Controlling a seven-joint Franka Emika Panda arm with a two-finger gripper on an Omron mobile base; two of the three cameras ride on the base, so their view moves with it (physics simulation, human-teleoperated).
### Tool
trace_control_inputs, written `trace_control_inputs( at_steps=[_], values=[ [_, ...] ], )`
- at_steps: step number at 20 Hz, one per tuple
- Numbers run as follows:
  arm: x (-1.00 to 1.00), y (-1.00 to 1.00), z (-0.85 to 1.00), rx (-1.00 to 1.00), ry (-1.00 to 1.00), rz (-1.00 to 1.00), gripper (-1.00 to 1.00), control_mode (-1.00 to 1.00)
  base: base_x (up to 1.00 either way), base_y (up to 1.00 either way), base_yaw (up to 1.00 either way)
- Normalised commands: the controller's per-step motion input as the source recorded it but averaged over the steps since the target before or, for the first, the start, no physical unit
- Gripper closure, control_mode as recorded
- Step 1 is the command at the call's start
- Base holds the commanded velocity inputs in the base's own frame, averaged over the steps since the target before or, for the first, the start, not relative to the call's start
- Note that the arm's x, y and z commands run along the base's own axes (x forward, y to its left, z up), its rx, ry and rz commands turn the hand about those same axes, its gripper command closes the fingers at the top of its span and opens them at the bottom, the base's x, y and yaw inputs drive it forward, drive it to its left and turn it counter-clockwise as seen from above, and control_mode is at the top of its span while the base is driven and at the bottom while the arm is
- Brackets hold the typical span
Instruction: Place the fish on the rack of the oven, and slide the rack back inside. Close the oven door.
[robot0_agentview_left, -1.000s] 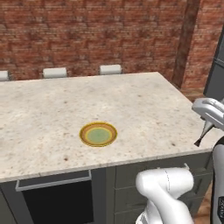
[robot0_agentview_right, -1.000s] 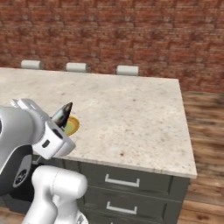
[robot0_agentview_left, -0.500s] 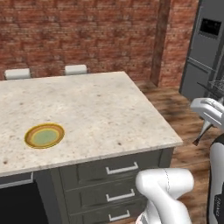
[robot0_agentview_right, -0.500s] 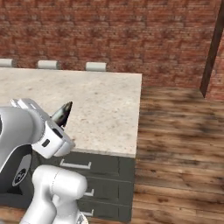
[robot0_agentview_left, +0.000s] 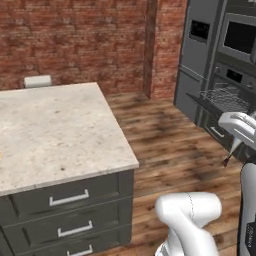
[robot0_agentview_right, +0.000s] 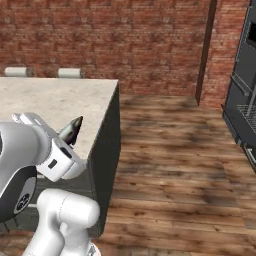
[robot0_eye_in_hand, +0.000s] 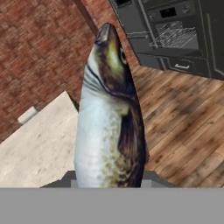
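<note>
- The hand (robot0_agentview_right: 67, 137) is clamped on the fish (robot0_eye_in_hand: 109, 109), jaws around its middle; in the hand view the body stands straight up from between the fingers, head at 12 o'clock, pale belly towards 9 o'clock and dark back towards 3 o'clock.
- In the right base view the fish (robot0_agentview_right: 71, 131) juts out of the hand towards 1 o'clock, in the air above the edge of the stone worktop (robot0_agentview_right: 60, 100).
- In the left base view the fish's pointed head (robot0_agentview_left: 227, 161) pokes out below the hand (robot0_agentview_left: 235, 145) towards 7 o'clock.
- The oven (robot0_agentview_left: 230, 75) stands well apart from the hand, across the wooden floor (robot0_agentview_left: 170, 145).
- The oven door (robot0_agentview_left: 202, 104) is dropped open and the rack (robot0_agentview_left: 225, 99) is pulled out over it.
- In the hand view the rack (robot0_eye_in_hand: 175, 35) sits at about 3 o'clock of the fish's head.
</note>
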Motion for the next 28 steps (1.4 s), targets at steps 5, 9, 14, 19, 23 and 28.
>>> trace_control_inputs(
  at_steps=[5,9,14,19,23,28],
  values=[
    [0.00,0.00,0.00,0.00,0.00,0.00,1.00,1.00,-0.09,-1.00,-0.16],
    [0.00,0.00,0.00,0.00,0.00,0.00,1.00,1.00,0.00,-1.00,-0.18],
    [0.00,0.00,0.00,0.00,0.00,0.00,1.00,1.00,0.00,-1.00,-0.19],
    [0.00,0.00,0.00,0.00,0.00,0.00,1.00,1.00,0.00,-1.00,-0.17],
    [0.00,0.00,0.00,0.00,0.00,0.00,1.00,1.00,0.13,-0.93,-0.16],
    [0.00,0.00,0.00,0.00,0.00,0.00,1.00,1.00,0.78,-0.33,-0.19]
  ],
)
